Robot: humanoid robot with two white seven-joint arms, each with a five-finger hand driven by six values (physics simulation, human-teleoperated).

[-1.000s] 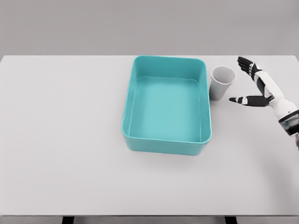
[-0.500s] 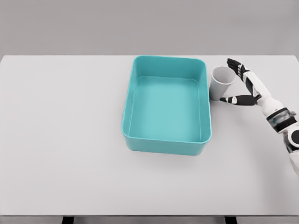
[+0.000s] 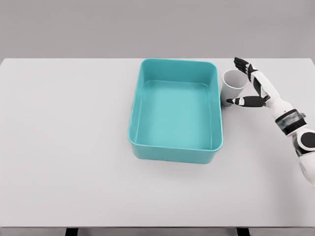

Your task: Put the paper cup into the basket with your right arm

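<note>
One arm: only the right arm shows, entering from the lower right edge, where its upper part is cut off by the frame.
Table near edge: the white table [image 3: 69, 167] fills most of the view; under its near edge a few dark stubs of the frame show, too little to make out.
Basket: the teal basket [image 3: 174, 153] sits near the middle of the table, a rounded rectangular tub with its long side running near to far; the near wall's inner face is hidden by its own rim.
Right forearm: it slants up and left across the right part of the table, toward the cup.
Right hand: the right hand [image 3: 252, 90] is spread open and grips nothing; the thumb points left at the near side of the cup, the fingers [image 3: 241, 64] reach past its far right side, so the cup sits in the open span. Whether any finger touches the cup is hard to tell.
Paper cup: the paper cup [image 3: 232, 87] stands upright on the table just right of the basket's far right corner, outside it; its left base is hidden behind the basket wall.
</note>
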